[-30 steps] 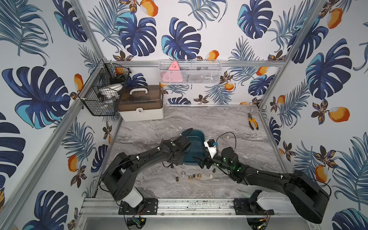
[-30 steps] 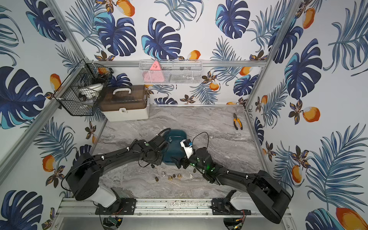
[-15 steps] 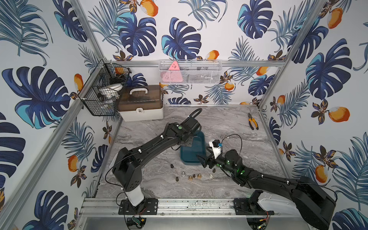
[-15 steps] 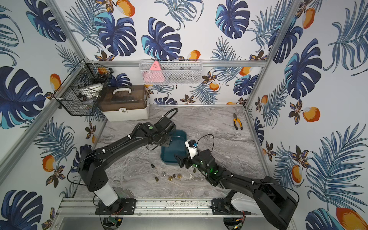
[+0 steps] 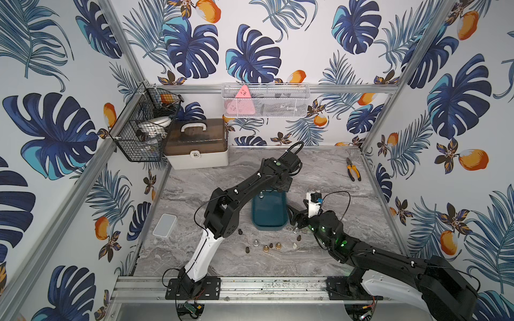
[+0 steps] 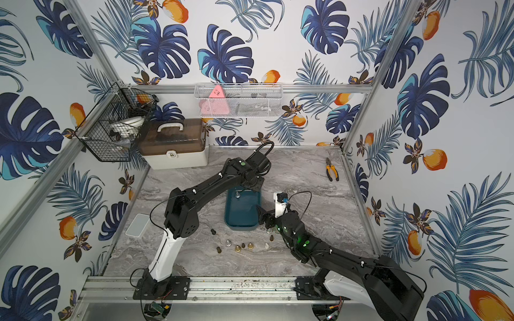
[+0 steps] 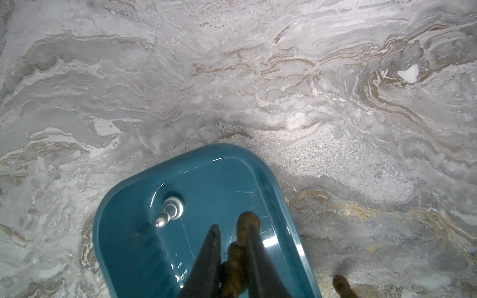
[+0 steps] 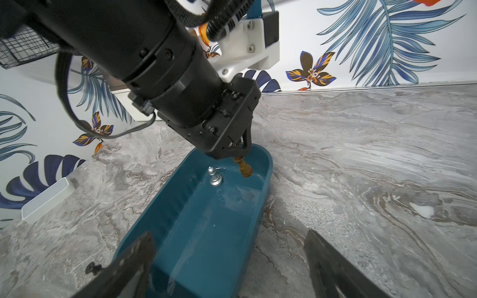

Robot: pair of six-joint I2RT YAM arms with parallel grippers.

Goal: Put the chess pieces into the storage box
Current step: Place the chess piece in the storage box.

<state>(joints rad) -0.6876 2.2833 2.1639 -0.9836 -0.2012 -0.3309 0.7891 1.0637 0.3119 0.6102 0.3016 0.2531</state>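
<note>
Chess piece (image 8: 244,169) — pinched between left gripper (image 8: 241,152) jaws — over storage box (image 8: 165,203).

Storage box (image 5: 269,215): dark teal, glossy. Silver piece (image 7: 169,211) inside it, golden-brown piece (image 8: 244,169) above it. Loose pieces (image 5: 266,249), low centre in both top views: dark brown, silver, gold, plus one white piece (image 5: 294,245). Table (image 5: 319,172): grey marble, tan veins. Walls (image 5: 194,50): white with navy and teal leaves, orange fruit. Case (image 5: 196,159), upper left: white body, brown translucent lid. Pliers (image 5: 353,173): yellow and black handles. Basket (image 5: 139,133): black wire.
</note>
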